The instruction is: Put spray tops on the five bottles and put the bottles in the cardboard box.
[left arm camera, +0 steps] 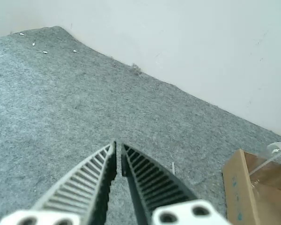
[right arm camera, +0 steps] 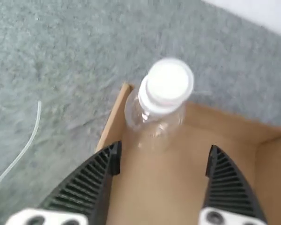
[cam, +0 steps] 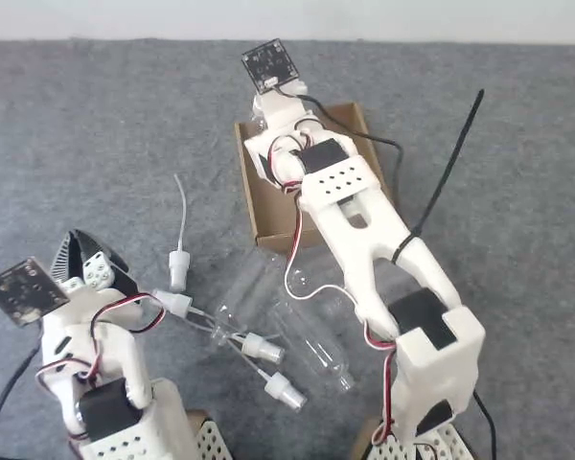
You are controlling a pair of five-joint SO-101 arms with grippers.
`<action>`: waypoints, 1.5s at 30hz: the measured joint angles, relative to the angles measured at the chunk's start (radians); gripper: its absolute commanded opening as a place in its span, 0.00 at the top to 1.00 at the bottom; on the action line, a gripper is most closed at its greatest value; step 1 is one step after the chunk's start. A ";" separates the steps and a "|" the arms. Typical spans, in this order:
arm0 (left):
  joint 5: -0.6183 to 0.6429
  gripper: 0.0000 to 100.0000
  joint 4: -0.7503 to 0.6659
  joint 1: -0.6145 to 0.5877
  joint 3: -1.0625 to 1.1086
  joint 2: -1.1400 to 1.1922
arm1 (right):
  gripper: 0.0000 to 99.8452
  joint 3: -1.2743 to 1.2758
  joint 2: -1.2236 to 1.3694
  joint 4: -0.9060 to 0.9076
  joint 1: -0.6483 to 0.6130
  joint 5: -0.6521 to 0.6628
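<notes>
— Where do we have the right gripper?
— Over the box, jaws wide apart and holding nothing. The capped bottle stands upright in the box, just beyond the fingertips and untouched.
— And the left gripper?
— Jaws almost closed, nothing between them. It sits low on our left, with the nearest top just beside it.
— What do we go for next?
— The loose bottles lie flat between the two arms, on the base side of the box, with their long axes slanting across the table. We judge the left gripper the nearer one to a top. The right gripper would have to draw back from the box for a bottle. We cannot tell which way the necks point.
</notes>
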 measured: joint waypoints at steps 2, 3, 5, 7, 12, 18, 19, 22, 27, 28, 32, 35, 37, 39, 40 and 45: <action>0.000 0.99 0.000 0.000 0.000 0.000 | 0.76 0.000 -0.012 0.041 -0.005 -0.023; 0.000 0.99 0.000 0.000 0.000 0.000 | 0.76 0.000 -0.017 0.063 -0.009 -0.029; 0.000 0.99 0.000 0.000 0.000 0.000 | 0.76 0.000 -0.023 0.103 -0.020 -0.035; 0.000 0.99 0.000 0.000 0.000 0.000 | 0.76 0.000 -0.023 0.141 -0.038 -0.038; 0.000 0.99 0.000 0.000 0.000 0.000 | 0.76 0.000 -0.023 0.218 -0.107 -0.040; 0.000 0.99 0.000 0.000 0.000 0.000 | 0.76 0.000 -0.023 0.241 -0.146 -0.040; 0.000 0.99 0.000 0.000 0.000 0.000 | 0.76 0.002 -0.023 0.241 -0.146 -0.040; 0.000 0.99 0.000 0.000 0.000 0.000 | 0.76 0.021 -0.023 0.241 -0.152 -0.040; 0.000 0.99 0.000 0.000 0.000 0.000 | 0.76 0.083 -0.025 0.210 -0.178 -0.040; 0.000 0.99 0.000 0.000 0.000 0.000 | 0.76 0.104 -0.025 0.190 -0.178 -0.040; 0.000 0.99 0.000 0.000 0.000 0.000 | 0.84 0.180 -0.025 0.118 -0.178 -0.040; 0.000 0.99 0.000 0.000 0.000 0.000 | 0.96 0.201 -0.025 0.066 -0.178 -0.040; 0.000 0.99 0.000 0.000 0.000 0.000 | 1.00 0.201 -0.025 0.034 -0.178 -0.040; 0.000 0.99 0.000 0.000 0.000 0.000 | 0.99 0.203 -0.020 -0.005 -0.173 -0.031; 0.000 0.99 0.000 0.000 0.000 0.000 | 0.99 0.203 -0.008 -0.021 -0.170 -0.015; 0.000 0.99 0.000 0.000 0.000 0.000 | 0.99 0.203 0.025 -0.091 -0.166 0.006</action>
